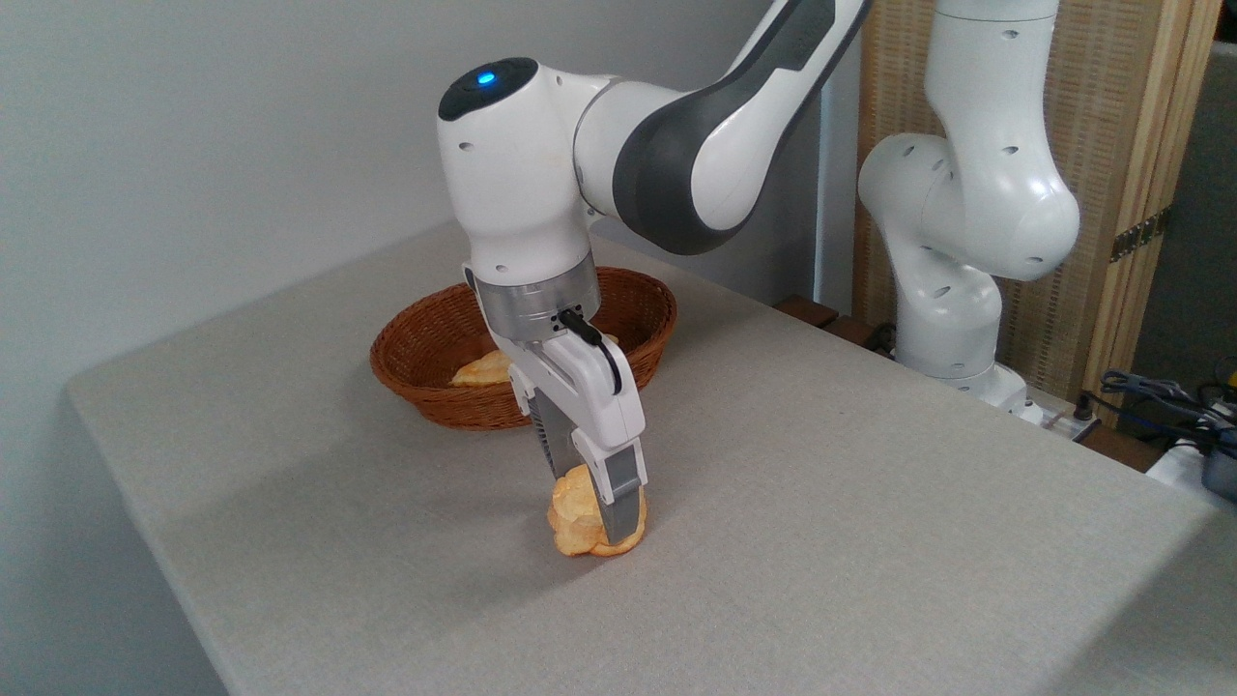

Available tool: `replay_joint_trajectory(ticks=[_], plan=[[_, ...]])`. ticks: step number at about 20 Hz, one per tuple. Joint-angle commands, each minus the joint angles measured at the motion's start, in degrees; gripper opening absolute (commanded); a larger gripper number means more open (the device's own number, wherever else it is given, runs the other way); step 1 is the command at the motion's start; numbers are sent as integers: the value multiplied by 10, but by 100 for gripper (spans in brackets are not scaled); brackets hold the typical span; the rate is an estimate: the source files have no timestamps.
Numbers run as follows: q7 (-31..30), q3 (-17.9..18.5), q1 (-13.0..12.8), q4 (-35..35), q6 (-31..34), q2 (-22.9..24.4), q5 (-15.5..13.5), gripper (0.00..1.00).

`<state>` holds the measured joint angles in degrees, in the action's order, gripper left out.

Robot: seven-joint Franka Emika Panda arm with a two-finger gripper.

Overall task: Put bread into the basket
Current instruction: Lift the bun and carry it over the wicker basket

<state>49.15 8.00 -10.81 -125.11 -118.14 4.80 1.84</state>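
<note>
My gripper point(597, 507) pointed down at the table point(870, 541), its 2 fingers point(619, 493) set on either side of the bread point(580, 517), which rested on the table top near the front. The basket point(638, 338) sat behind it, apart, with a pale loaf point(478, 370) lying inside.

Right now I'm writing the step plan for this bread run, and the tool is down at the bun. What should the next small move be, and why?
Probably closing the fingers on the bread, then a short straight lift. The tool has its fingers on either side of the bread, which looks still on the table. The basket sits behind it with a raised rim, so the bun needs height before travelling. Whether the grip is firm I cannot tell.
</note>
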Motion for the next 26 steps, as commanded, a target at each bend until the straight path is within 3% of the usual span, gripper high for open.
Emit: replay_joint_trajectory(ticks=[1, 17, 22, 26], plan=[[7, 4, -5, -4, -11, -1, 11, 39], [3, 1, -5, 16, -3, 18, 1, 42], [-20, -27, -22, 61, 27, 49, -70, 42], [-88, -66, -67, 85, 50, 50, -99, 43]])
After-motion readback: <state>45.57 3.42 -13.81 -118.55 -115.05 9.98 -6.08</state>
